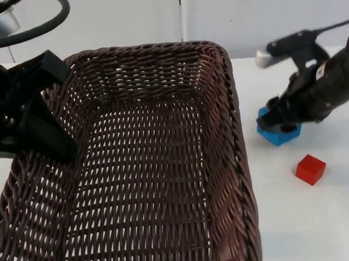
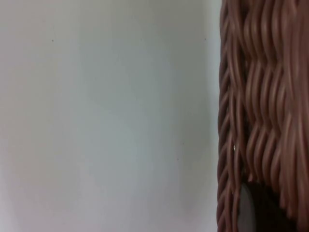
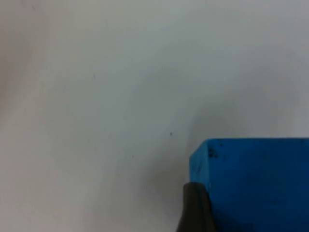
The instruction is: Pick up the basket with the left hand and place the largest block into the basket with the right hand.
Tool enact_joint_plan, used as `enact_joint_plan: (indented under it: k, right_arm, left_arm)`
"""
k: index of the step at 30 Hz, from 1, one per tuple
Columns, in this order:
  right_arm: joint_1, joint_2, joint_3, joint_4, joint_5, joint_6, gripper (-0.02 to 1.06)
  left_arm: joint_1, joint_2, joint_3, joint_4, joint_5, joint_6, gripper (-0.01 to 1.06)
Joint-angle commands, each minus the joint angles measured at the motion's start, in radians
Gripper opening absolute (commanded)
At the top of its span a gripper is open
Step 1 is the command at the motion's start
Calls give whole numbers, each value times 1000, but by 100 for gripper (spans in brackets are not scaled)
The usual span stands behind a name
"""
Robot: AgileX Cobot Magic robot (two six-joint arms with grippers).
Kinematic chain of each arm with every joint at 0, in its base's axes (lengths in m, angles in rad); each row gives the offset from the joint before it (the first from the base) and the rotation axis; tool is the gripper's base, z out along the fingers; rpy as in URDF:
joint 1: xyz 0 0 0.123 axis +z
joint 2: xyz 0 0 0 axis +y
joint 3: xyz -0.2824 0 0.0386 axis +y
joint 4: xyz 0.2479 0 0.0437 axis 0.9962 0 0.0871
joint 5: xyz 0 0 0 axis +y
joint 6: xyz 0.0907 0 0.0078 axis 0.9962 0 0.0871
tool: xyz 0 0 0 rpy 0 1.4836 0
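A dark brown wicker basket (image 1: 159, 166) is gripped at its left rim by the left gripper (image 1: 43, 134) and held up close under the top camera, while the right gripper (image 1: 282, 122) is clamped on the blue block (image 1: 278, 135) at the white table (image 1: 320, 222).

The blue block is seen just right of the basket; a fingertip (image 3: 195, 210) is pressed against its side. A smaller red cube (image 1: 310, 169) is set near it on the table, apart.

A small red cube (image 1: 310, 169) sits on the white table (image 1: 320, 228) — grey partition wall (image 1: 262, 12) behind.
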Motion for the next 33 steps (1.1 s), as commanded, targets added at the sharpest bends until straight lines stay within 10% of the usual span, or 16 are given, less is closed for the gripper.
enact_joint_plan:
  k: [1,14,33]
  right_arm:
    - [3,-56,-4,3,23,0,0]
    - [3,-489,-4,-5,391,0,0]
    - [3,-678,-4,-7,556,0,0]
  left_arm:
    - [-3,-15,1,-29,7,-4,0]
    - [-3,-15,1,-29,7,-4,0]
    - [-3,-15,1,-27,7,-4,0]
